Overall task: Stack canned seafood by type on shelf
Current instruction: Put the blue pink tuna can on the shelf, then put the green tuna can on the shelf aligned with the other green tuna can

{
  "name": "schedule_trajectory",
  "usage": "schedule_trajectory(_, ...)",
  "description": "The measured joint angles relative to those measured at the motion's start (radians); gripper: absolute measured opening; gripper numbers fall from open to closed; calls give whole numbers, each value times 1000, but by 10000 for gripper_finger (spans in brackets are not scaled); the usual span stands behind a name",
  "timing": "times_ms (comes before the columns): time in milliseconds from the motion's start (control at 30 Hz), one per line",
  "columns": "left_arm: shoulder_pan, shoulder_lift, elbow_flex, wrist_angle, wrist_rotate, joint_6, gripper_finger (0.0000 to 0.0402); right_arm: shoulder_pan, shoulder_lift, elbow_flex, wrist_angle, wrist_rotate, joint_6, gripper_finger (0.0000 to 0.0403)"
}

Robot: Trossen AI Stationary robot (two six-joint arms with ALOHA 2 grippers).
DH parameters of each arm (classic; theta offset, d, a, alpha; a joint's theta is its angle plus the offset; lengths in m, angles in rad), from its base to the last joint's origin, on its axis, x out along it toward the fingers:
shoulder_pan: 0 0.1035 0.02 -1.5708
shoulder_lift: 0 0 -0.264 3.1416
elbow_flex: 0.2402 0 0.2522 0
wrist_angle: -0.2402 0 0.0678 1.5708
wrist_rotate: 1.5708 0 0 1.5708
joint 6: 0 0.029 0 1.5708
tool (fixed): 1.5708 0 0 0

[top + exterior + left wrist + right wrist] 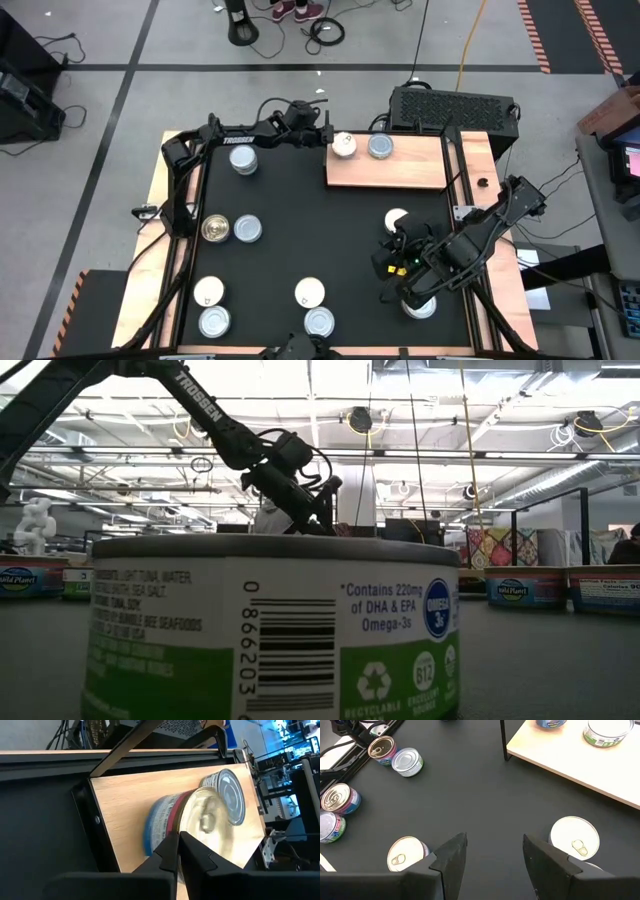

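You are looking down on a black bench (300, 240) with the wooden shelf (400, 170) lying flat at its far right; take that shelf as your landmark. Behind it sits a black vented box (452, 108).

Your left arm (240, 135) stretches along the far edge of the bench toward the shelf's left end. Its fingers (172, 852) are pressed together, with nothing between them, and their tips sit right at a white-topped tin (344, 146) standing on the shelf's left end; from the wrist view you cannot tell whether they touch it. Just beside that tin, further along the shelf, stands a silver-topped tin (380, 147).

Your right arm (480, 235) reaches in from the bench's right side, in front of the shelf. Its fingers (451, 857) are spread apart, hanging above bare bench and pinching nothing. A white-topped tin (575, 836) stands beside one finger and a second tin (406, 852) beside the other, both outside the gap.

The rest of the tins stand on the bench, well apart from the shelf: one silver tin (243, 159) to its left near the left arm, a gold-topped tin (214, 229) touching a silver one (247, 229) further toward you, and four more (210, 292) along the near edge.
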Motion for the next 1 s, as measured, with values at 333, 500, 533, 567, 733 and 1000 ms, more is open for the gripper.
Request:
schedule_trajectory(333,3,-5,0,-4,-3,6,37,0,0,0,2,0,-8,187)
schedule_trajectory(500,12,-70,0,-87,-1,93,38,0,0,0,2,0,-35,187)
schedule_trajectory(533,14,-89,0,-124,-2,119,38,-1,0,0,2,0,-43,187)
schedule_trajectory(567,16,-110,0,-173,-5,149,38,-3,0,0,2,-1,-51,187)
schedule_trajectory(733,27,-234,0,-453,-90,352,38,-24,0,0,13,-1,-86,187)
schedule_trajectory(1000,108,-445,-17,-930,-170,671,38,-61,0,0,108,-1,-249,187)
